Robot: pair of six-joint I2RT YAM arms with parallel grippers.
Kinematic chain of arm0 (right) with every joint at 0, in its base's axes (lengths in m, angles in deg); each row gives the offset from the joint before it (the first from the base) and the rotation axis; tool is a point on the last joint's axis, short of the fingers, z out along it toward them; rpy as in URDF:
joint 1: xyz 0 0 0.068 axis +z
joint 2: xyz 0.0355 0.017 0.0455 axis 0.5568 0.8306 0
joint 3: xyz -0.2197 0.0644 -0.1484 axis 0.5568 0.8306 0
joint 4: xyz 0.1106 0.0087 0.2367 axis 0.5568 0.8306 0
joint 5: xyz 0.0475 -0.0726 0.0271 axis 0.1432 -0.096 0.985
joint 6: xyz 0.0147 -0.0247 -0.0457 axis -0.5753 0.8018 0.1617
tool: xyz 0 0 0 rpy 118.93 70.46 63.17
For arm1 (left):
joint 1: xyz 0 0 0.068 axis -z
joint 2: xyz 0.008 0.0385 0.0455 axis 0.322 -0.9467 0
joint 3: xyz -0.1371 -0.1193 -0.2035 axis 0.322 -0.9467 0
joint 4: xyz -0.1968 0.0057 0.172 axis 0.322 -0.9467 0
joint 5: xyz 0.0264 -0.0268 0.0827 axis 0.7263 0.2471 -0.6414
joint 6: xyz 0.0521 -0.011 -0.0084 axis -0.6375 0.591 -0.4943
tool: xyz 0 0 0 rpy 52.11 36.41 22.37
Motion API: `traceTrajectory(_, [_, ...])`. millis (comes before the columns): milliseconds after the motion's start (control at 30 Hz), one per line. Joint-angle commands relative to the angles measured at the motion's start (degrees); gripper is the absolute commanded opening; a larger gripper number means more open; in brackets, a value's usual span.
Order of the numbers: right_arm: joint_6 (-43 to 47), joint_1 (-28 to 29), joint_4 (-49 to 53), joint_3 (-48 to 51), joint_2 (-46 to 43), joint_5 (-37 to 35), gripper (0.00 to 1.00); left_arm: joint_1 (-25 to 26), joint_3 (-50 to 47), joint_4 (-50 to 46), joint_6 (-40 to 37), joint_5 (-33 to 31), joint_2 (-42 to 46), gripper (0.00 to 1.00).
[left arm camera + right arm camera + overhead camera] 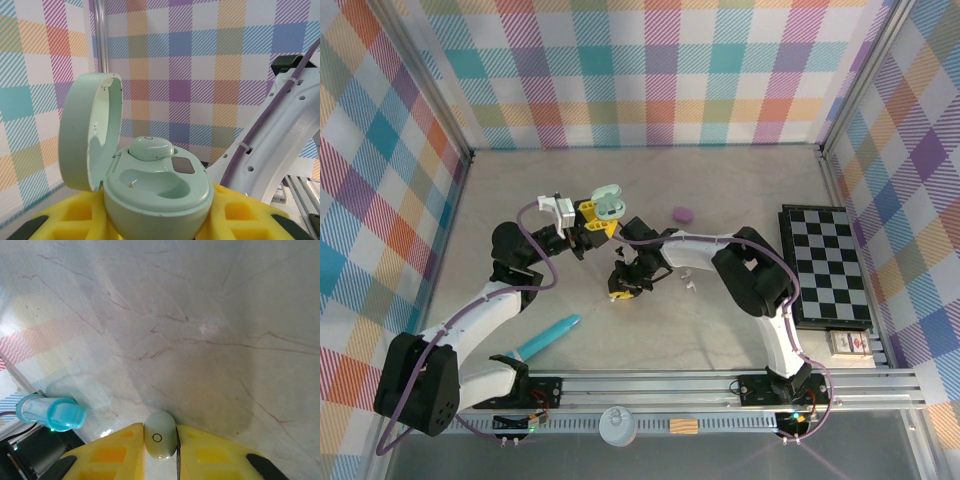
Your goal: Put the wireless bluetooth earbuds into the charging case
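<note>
Here, L fingers (80,220) hold case (155,195), R fingers (115,452) earbud (160,434)

Mint-green case (155,200) and earbud (160,434), turquoise stick (548,338), pastel plaid walls (650,70).

White, black-jointed arms (480,303) (purple cables (260,124))

Open mint case (608,205) mid-table, purple case (683,213) to its right, turquoise stick (548,338) nearer, checkerboard (827,265) far right.
</note>
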Motion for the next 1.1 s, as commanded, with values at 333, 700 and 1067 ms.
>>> traceTrajectory(333, [3.55, -7.47, 9.64, 10.19, -25.08, -14.03, 0.20, -0.23, -0.35, -0.59, -4.68, -4.71, 1.22, 0.31])
traceTrajectory(700, [10.36, -10.88, 24.57, -2.29, -39.15, -18.32, 0.20, 2.15, -0.89, -1.11, -7.87, -8.87, -0.41, 0.31])
traceTrajectory(1067, [15.89, -5.47, 30.10, -22.49, -33.77, -18.58, 0.21, 4.15, -0.34, 0.38, -10.62, -10.39, -4.59, 0.31])
